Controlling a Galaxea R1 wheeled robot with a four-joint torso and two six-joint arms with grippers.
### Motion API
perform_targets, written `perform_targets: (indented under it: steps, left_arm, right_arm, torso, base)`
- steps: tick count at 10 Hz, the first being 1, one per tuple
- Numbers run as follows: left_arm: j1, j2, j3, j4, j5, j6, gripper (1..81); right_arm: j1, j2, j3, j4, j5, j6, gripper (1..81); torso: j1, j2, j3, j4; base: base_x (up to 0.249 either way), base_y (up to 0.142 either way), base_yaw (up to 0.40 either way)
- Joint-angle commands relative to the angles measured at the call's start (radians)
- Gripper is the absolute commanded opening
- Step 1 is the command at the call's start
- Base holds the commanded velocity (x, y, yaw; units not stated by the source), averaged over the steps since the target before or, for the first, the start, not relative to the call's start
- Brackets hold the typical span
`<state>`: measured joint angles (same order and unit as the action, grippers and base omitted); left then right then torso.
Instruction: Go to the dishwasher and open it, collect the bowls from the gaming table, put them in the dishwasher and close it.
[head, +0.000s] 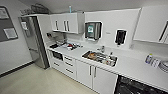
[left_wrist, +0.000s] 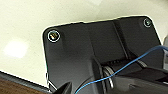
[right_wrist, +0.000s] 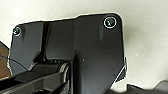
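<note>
I face a kitchen counter (head: 130, 66) in the head view. Under its right end, at the lower right, is a dark opening (head: 136, 87) with glinting racks inside, which I take for the dishwasher. The bowls and the gaming table are out of view. Both wrist views look down on pale floor past the robot's own dark plate.
A sink (head: 100, 58) holding dishes is set in the counter, above white cabinet doors (head: 96, 77) and drawers (head: 68, 65). A tall steel fridge (head: 33, 42) stands at the left. Wall cabinets, a towel dispenser (head: 93, 30) and a soap dispenser (head: 121, 37) hang above. Beige floor (head: 32, 82) lies open at the front left.
</note>
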<state>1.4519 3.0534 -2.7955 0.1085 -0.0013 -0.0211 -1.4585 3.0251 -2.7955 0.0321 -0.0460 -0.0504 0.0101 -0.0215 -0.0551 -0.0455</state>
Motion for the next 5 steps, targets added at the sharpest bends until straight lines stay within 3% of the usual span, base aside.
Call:
perform_targets:
  steps: [1, 5]
  left_arm:
    - [-0.046, -0.002, -0.001, 0.010, 0.049, 0.009, 81.1]
    - [-0.038, -0.005, -0.001, 0.030, 0.014, 0.018, 81.1]
  right_arm:
    - [0.048, 0.000, -0.004, 0.002, -0.057, 0.003, 81.1]
    - [0.045, 0.002, -0.004, -0.001, -0.055, 0.003, 81.1]
  torso:
    - [0.000, 0.000, 0.000, 0.000]
    - [0.000, 0.000, 0.000, 0.000]
  base:
    - [0.000, 0.000, 0.365]
    - [0.000, 0.000, 0.365]
